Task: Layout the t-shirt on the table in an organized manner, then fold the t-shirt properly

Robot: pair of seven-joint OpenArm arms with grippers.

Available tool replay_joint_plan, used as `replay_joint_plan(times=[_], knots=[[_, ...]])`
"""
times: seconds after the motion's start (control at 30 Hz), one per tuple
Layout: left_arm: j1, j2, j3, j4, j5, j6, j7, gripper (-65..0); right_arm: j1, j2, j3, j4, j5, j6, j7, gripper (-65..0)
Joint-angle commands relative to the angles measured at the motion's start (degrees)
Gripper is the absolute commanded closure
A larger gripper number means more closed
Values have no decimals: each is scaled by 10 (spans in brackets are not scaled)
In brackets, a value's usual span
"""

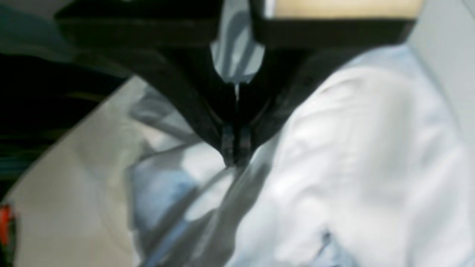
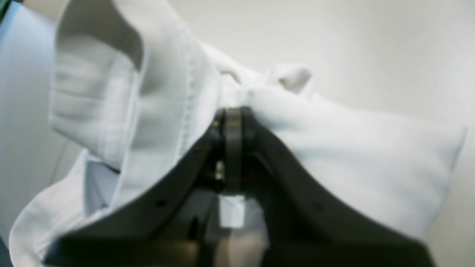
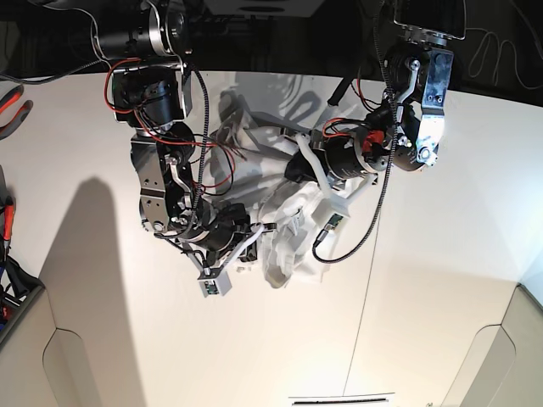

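Left gripper [image 1: 236, 155]: clamping shut on a gathered fold of the t-shirt [image 1: 371, 155], cloth fanning away below and to both sides of the closed tips.
Right gripper [image 2: 233, 122]: pinching tight on a bunched edge, a stitched hem [image 2: 189, 92] hanging just beside the fingers.
T-shirt position: lying crumpled near the middle of the table [image 3: 441, 280], bunched between the two arms, part of it hanging off the surface from both grips.
Key relation: sitting close together over one heap, so no long axis showing yet; probably needing the two grips drawn apart sideways to stretch the cloth flat.
Nearer arm: neither, both already touching the cloth.
Stage: apparently being laid out, no fold made yet.
Surroundings: dark seam line [image 3: 371, 254] running down the table, just beside the heap.
Obstacles: arm cables [image 3: 373, 222] dangling near the cloth, possibly snagging during a spread.
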Motion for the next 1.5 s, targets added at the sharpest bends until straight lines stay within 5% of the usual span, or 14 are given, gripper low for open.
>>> replay_joint_plan(times=[0.0,0.4,0.57,0.83,0.93,1.03,1.1,1.23,1.47], knots=[[-8,0,-6,9,3,0,-15,0,6,14,1,7,-13,-13,-27,0],[-57,0,-10,-22,24,19,-63,0,-89,49,1,196,38,-9,-178,0],[-87,0,-14,-43,23,18,-64,0,-157,58,3,285,30,-45,-174,0],[-111,-13,-67,-18,-29,1,-61,0,-134,80,6,336,13,-44,-136,0],[-111,-31,-88,-12,-50,-2,-50,0,-105,80,6,357,25,34,-174,0],[-108,-49,-107,-12,-52,-1,-48,0,-81,80,6,389,104,110,-258,-151],[-108,-61,-118,-12,-52,-1,-48,0,-72,87,5,407,183,143,-322,-158],[-106,-79,-142,-12,-52,-1,-48,0,-73,116,1,427,276,149,-444,0],[-95,-110,-155,-12,-52,-1,-48,0,-110,171,1,431,302,164,-449,0]])
